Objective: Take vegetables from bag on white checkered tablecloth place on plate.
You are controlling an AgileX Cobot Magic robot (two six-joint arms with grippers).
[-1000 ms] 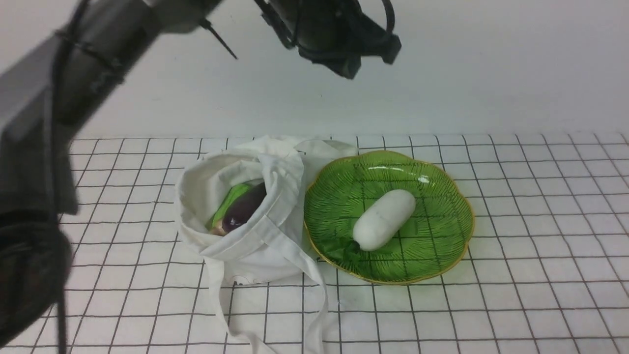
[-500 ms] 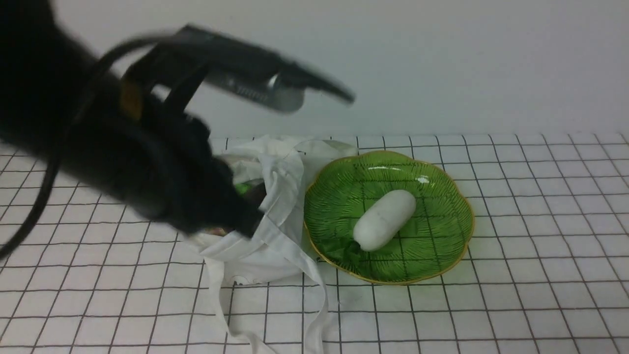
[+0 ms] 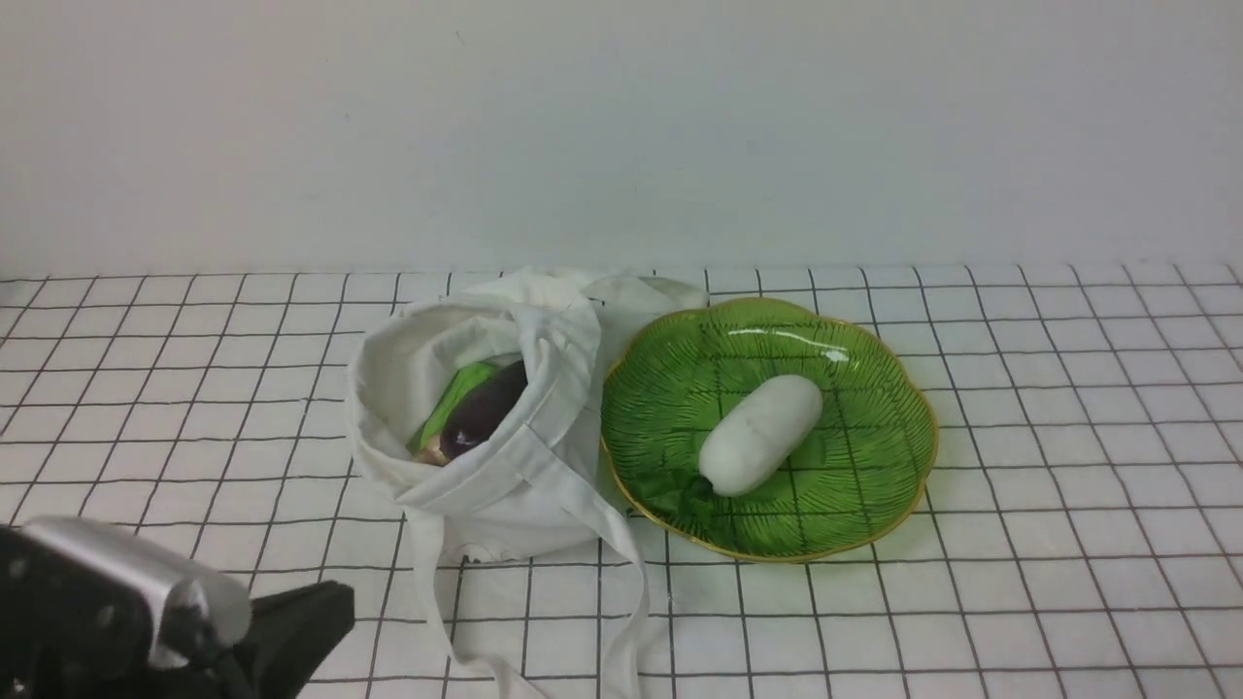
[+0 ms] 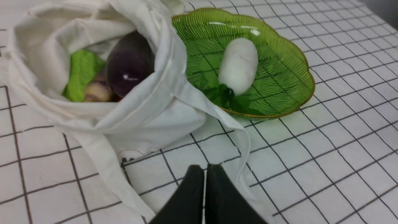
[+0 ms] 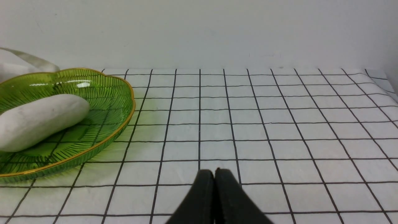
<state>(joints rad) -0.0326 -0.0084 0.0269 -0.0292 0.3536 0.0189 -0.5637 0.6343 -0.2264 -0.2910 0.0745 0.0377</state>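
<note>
The white radish (image 3: 759, 434) lies on the green plate (image 3: 874, 349), its green top toward the front; it also shows in the left wrist view (image 4: 238, 64) and the right wrist view (image 5: 40, 119). The off-white bag (image 3: 505, 485) stands open left of the plate, holding the purple eggplant (image 3: 483, 410) and a green vegetable (image 3: 453, 398). My left gripper (image 4: 205, 169) is shut and empty, well above the tablecloth (image 3: 1068, 485) in front of the bag. My right gripper (image 5: 214, 172) is shut and empty, over the cloth right of the plate (image 5: 124, 93).
The bag's long straps (image 3: 631, 602) trail toward the front edge, near my left gripper. Part of my left arm (image 3: 126, 612) shows at the front left corner. A plain white wall (image 3: 621, 126) stands behind the cloth.
My left arm has swung down from high above the bag, across it, to the front left corner. The bag, vegetables and plate have not moved.
</note>
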